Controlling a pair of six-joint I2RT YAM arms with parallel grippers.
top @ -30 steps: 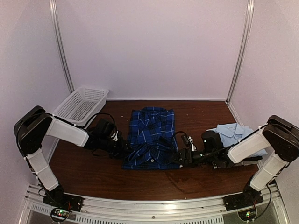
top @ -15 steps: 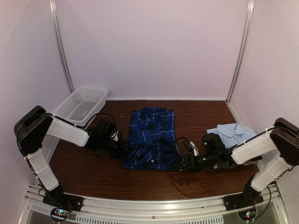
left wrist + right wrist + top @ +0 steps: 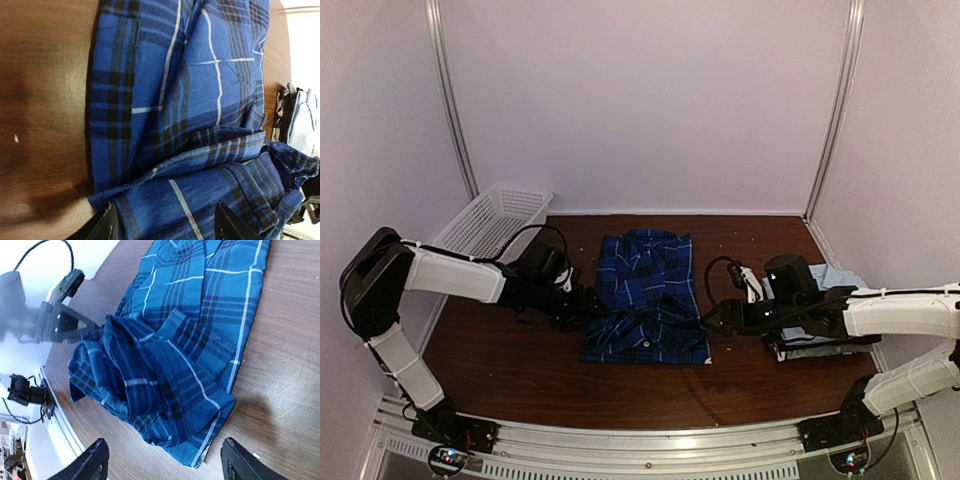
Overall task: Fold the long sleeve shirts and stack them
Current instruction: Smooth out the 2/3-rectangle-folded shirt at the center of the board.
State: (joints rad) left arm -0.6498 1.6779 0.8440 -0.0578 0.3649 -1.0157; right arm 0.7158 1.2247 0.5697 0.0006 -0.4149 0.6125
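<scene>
**1. Plaid shirt** [image 3: 648, 298]. It is laid on the table [image 3: 520, 370] between the two claws. Its long axis runs from near hem to far collar, crosswise to the line joining the claws. The far half is spread flat. The near half is bunched and doubled over on itself. The fold is judged part done and not squared.

**2. Left claw** [image 3: 166, 212]. The jaws are held wide apart, astride the shirt's left edge at the rumpled near end. Cloth is seen lying between the fingers [image 3: 102, 230], but no pinch on it is shown. The shirt stretches straight ahead of this claw. This claw is judged the nearer of the two.

**3. Right claw** [image 3: 165, 442]. The jaws are spread wide and nothing is gripped. The shirt lies ahead of it, and the near right corner reaches about to the gap between the fingers. Contact cannot be told.

**4. Stack** [image 3: 815, 345]. Folded dark and grey shirts are piled here, with the blue shirt [image 3: 842, 278] uppermost as far as can be seen. The pile sits behind the right claw, under its forearm, and well apart from the left claw. Once folded, the plaid shirt is judged to need carrying back past the right claw to this pile.

**5. Basket** [image 3: 490, 225]. This white lattice basket is set behind the left claw, toward the far left corner. No contents are seen in it.
</scene>
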